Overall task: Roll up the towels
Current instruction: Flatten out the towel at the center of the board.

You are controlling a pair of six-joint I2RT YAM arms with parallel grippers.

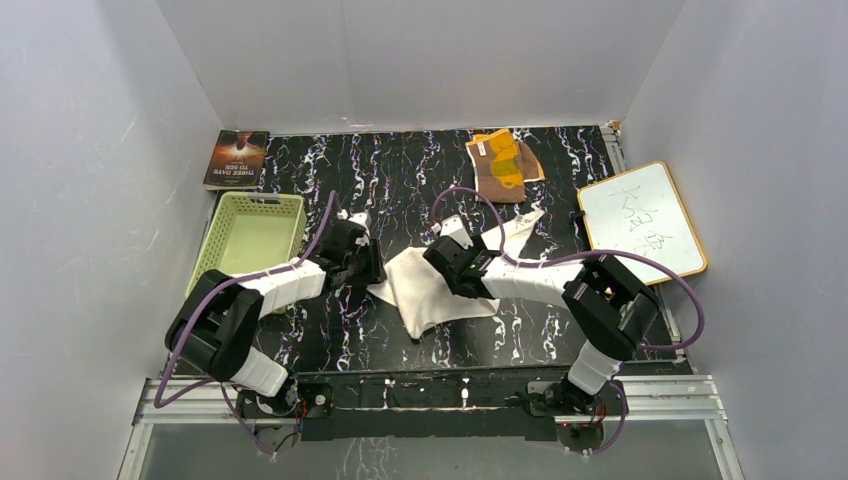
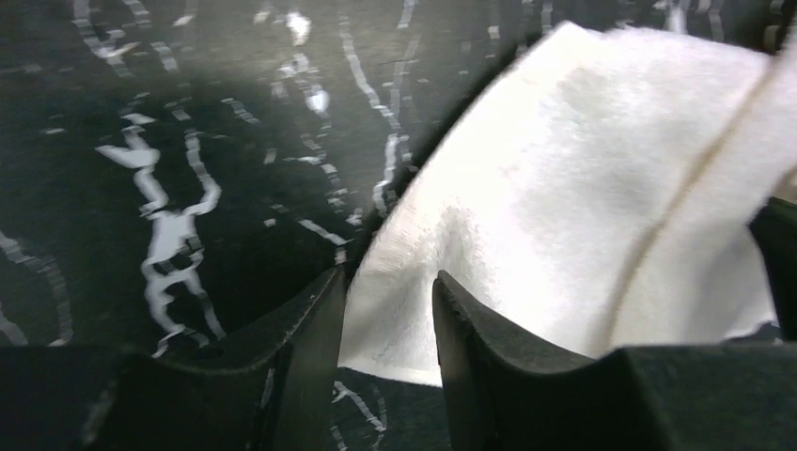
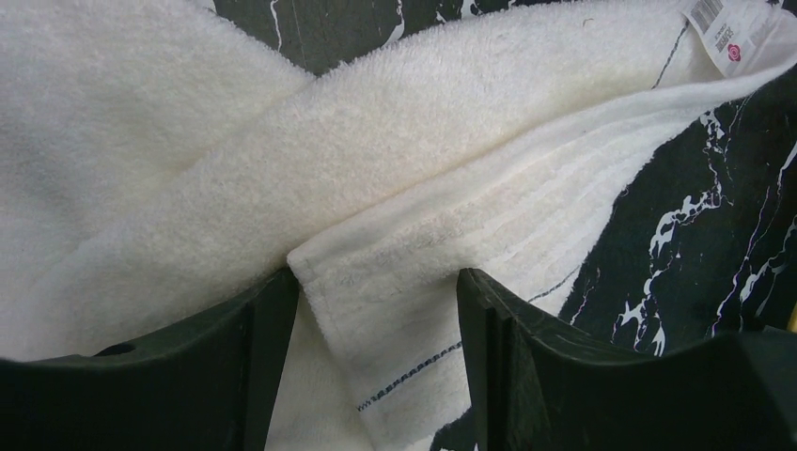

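Reaching in from the near edge of the black, white-veined counter [image 1: 400,170], two arms bracket one cream-white towel [image 1: 430,290] lying mid-counter: the left arm [image 1: 285,285] is at its left edge and the right arm [image 1: 540,282] over its right part. There are two towels in all. The cream one is rumpled, spread broad toward the near side, with a narrow strip running off to the far right. The left wrist view shows the left jaws standing apart with the towel's corner edge in the gap, not pinched. The right wrist view shows the right jaws spread wide over a folded-over hem [image 3: 442,272], one thick layer crossing another, with dark stitching and a small printed label [image 3: 719,33] at the far corner, details too small to see from above. Only the top view shows the rest: one pale green basket [image 1: 262,199] on the left, one framed whiteboard [image 1: 640,220] with scribbles on the right, and at the far edge the brown towel [image 1: 505,165] with yellow-orange patches, folded flat, well apart from the cream one, plus one book [image 1: 237,158] in the far left corner.
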